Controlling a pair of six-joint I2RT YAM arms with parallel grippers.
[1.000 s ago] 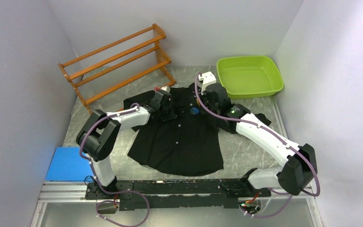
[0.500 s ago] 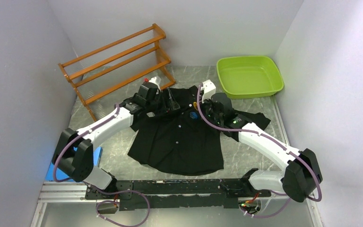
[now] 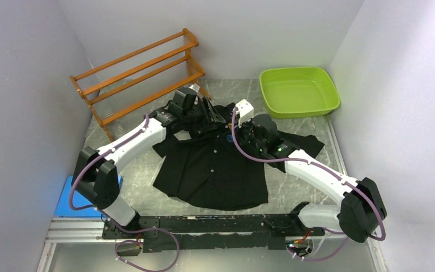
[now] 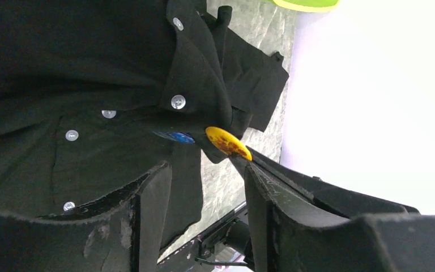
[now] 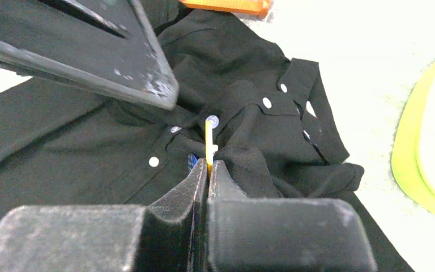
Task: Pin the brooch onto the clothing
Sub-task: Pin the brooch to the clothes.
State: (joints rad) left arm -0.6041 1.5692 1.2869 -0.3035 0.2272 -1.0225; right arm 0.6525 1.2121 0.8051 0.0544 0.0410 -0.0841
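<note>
Right wrist view: my right gripper (image 5: 208,170), shut on a thin yellow disc (image 5: 208,141) at the front of the black button-up shirt (image 5: 62,130), small blue brooch (image 5: 191,161) just beside. Left gripper (image 4: 204,168) hovers part-open, empty; I'd take the yellow disc with it.

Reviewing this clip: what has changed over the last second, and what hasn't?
The left gripper opened and rose higher above the shirt. The right gripper shifted slightly left, still shut on the yellow disc. The shirt's body, the rack and the green tub stayed put.
</note>
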